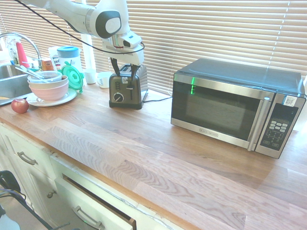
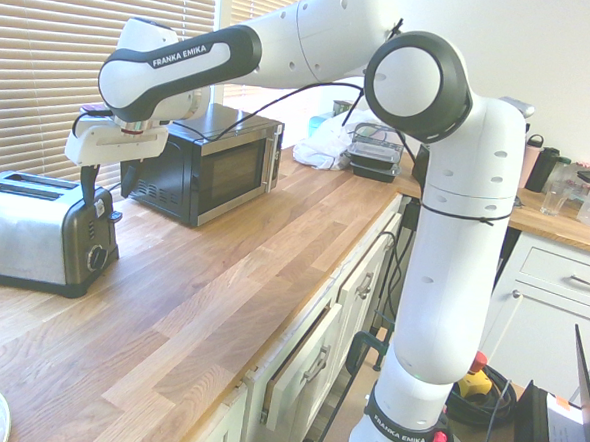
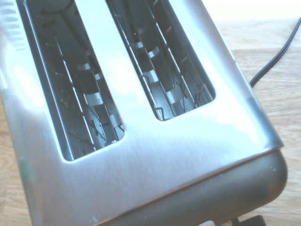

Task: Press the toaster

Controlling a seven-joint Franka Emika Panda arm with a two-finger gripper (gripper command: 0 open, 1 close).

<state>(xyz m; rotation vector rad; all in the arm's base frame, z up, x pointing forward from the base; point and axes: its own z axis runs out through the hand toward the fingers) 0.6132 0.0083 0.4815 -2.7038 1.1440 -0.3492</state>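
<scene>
We see the toaster (image 1: 125, 89) standing on the wooden table (image 1: 158, 158), near its back edge below the window blinds, with its black end panel turned toward the front edge. This makes sense to us, because the dial and the lever on that panel are then easy to reach from above and from the front. The microwave (image 1: 235, 108) stands well apart from it along the same back edge, so it does not disturb the approach.

The tool (image 1: 125, 72) hangs just over the panel end of the toaster, pointing steeply down. Its two dark fingers (image 1: 115, 67) are spread wide and they hold nothing; one finger comes down at each side of the panel's upper part. We think the open jaws are not needed for a grip here, since the lever only needs a push downward with a fingertip. In the wrist view both slots of the toaster are empty, and the black end shows at the lower rim of the picture, so the tool is placed above that end.

We judge that the press is not yet done, and the lever (image 2: 102, 211) seems to sit high. At the far left end of the table there are bowls on a plate (image 1: 53, 99) and an apple (image 1: 19, 106), beside the sink (image 1: 9, 81)
</scene>
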